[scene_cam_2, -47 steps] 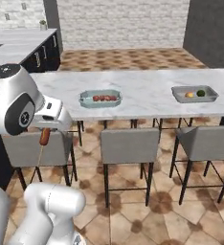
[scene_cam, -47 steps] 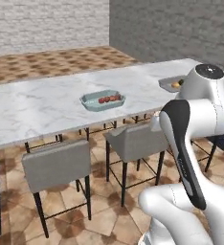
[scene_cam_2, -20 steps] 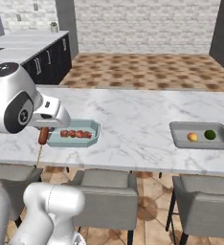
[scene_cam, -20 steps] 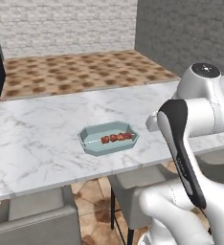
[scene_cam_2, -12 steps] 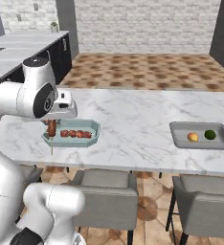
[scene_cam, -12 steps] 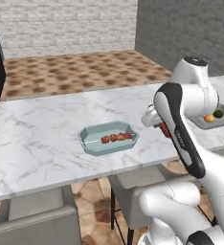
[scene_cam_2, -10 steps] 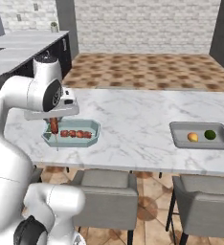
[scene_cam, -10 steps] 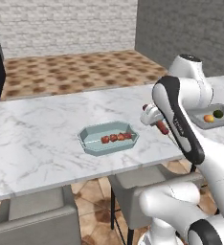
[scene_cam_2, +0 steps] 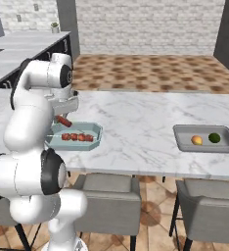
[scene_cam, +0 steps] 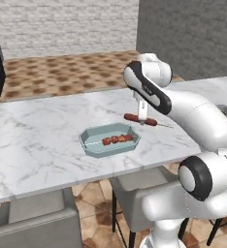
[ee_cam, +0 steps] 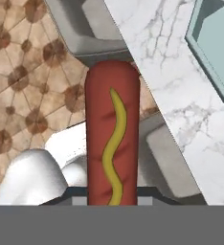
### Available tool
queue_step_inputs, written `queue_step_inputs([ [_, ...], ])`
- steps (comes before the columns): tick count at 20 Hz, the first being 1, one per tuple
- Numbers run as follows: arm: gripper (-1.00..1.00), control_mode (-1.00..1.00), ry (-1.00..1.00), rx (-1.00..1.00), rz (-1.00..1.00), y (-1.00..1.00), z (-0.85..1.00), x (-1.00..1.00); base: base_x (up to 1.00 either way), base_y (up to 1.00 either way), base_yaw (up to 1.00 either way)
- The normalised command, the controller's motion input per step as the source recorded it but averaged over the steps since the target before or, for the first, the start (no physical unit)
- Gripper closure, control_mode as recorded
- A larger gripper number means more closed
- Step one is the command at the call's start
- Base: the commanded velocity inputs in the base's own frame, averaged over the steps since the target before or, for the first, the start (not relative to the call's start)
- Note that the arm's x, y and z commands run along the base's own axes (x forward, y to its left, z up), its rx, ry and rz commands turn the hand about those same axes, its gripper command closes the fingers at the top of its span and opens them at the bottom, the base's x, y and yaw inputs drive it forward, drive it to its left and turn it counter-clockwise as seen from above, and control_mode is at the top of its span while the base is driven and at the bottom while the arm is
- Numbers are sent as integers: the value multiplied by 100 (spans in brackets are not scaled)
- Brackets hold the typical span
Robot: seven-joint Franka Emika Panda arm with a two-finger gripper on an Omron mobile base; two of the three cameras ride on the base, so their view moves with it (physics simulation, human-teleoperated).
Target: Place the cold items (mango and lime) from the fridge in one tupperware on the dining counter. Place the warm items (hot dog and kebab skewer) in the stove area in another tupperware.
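My gripper (scene_cam: 142,115) is shut on a red hot dog (scene_cam: 138,118) with a yellow mustard line, held level just above the marble dining counter (scene_cam: 38,145). It hangs beside the far right corner of a teal tupperware (scene_cam: 88,146) in which the kebab skewer (scene_cam: 118,139) lies. In the right base view the hot dog (scene_cam_2: 63,120) sits over the back left rim of that tupperware (scene_cam_2: 51,142). The hand view has the hot dog (ee_cam: 111,139) running up the middle. A grey tupperware (scene_cam_2: 184,143) farther right contains the mango (scene_cam_2: 197,140) and the lime (scene_cam_2: 214,138).
Grey stools (scene_cam_2: 111,198) stand tucked under the counter's near edge. A dark kitchen counter (scene_cam_2: 18,49) runs along the far left. The brown tiled floor (scene_cam: 62,72) lies beyond the dining counter.
The base drove up to the counter, then stopped. My arm swung forward over the counter with the hot dog, from the near edge to beside the teal tupperware.
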Motion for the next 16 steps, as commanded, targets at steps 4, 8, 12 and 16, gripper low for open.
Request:
queue_step_inputs([
  [4,100,-100,-9,-4,50,0,-46,44,0,0,0],
  [8,100,-100,-65,0,11,4,-55,26,0,0,0],
  [12,100,-100,-62,0,-6,14,-57,10,0,0,0],
  [16,100,-100,-1,0,-3,18,-33,38,0,0,0],
])
